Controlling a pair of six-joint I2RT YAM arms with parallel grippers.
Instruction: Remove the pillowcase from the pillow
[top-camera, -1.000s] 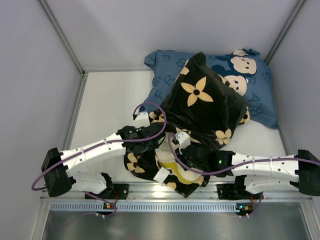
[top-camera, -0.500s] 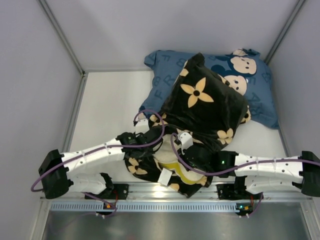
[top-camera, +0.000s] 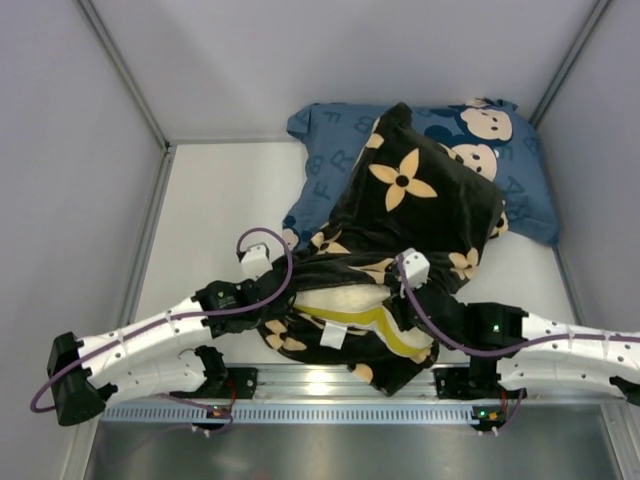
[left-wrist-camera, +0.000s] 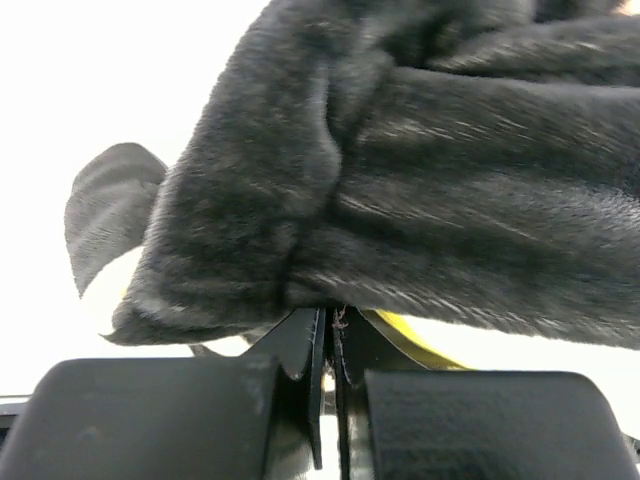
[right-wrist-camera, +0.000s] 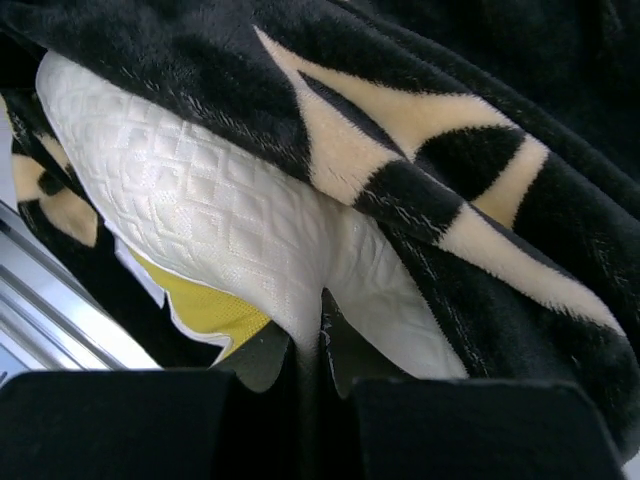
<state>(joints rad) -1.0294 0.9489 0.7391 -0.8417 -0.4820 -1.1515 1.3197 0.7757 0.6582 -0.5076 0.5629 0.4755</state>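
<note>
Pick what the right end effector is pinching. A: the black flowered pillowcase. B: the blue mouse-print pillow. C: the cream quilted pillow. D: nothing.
C: in the right wrist view, the right end effector is shut on a fold of the cream quilted pillow, with the pillowcase lying over it.

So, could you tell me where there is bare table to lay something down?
Widest bare table is far left, bordered by the wall, the blue pillow and the left arm. A narrow strip lies between the blue pillow and the right arm. The near middle is crowded with pillowcase and pillow.
</note>
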